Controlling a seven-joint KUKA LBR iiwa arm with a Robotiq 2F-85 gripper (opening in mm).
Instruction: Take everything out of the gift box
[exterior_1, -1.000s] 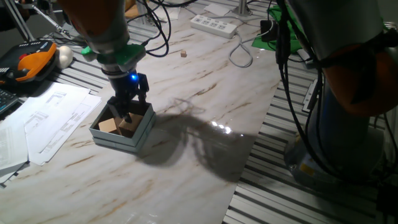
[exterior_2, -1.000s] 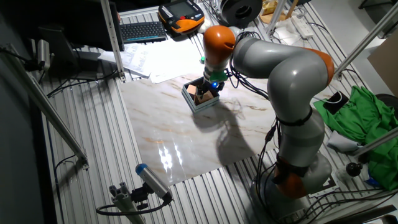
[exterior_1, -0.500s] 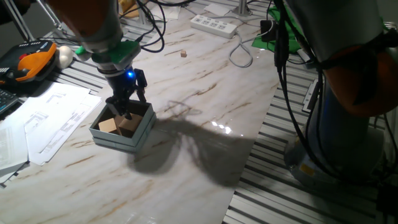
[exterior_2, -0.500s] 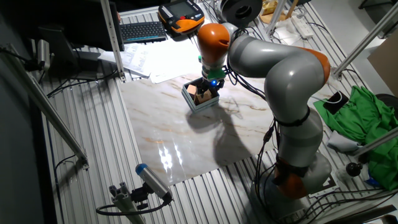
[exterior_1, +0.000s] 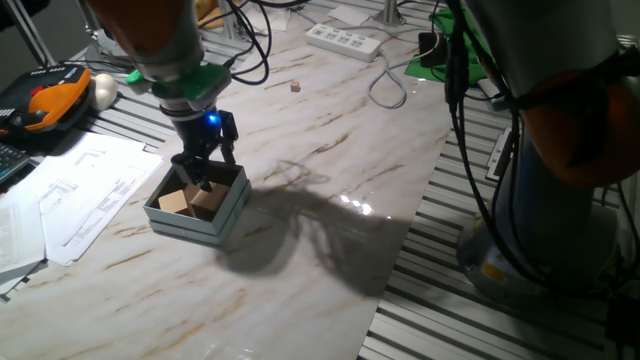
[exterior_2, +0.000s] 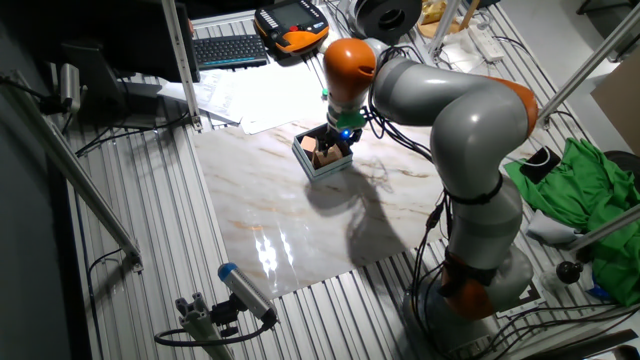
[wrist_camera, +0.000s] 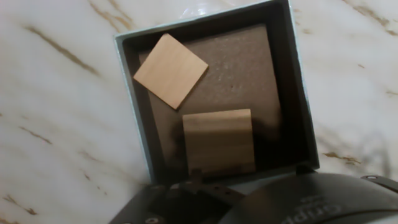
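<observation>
The gift box (exterior_1: 226, 214) is grey-blue with a brown inside and stands on the marble table, left of the middle. It also shows in the other fixed view (exterior_2: 321, 165) and fills the hand view (wrist_camera: 128, 112). Two tan wooden blocks lie in it, one tilted at the far left (wrist_camera: 170, 70) (exterior_1: 173, 202) and one near the hand (wrist_camera: 219, 142) (exterior_1: 208, 206). No multicoloured puzzle cube shows in any view. My gripper (exterior_1: 204, 184) (exterior_2: 334, 146) points down into the box over the nearer block, its fingers open and holding nothing I can see.
White paper sheets (exterior_1: 80, 195) lie just left of the box. A tiny tan cube (exterior_1: 296, 86), a power strip (exterior_1: 345, 40) and a looped cable (exterior_1: 385, 88) lie at the back. An orange-and-black pendant (exterior_1: 48, 103) lies at the far left.
My hand has stayed about in place over the box. The box and both blocks have not moved.
</observation>
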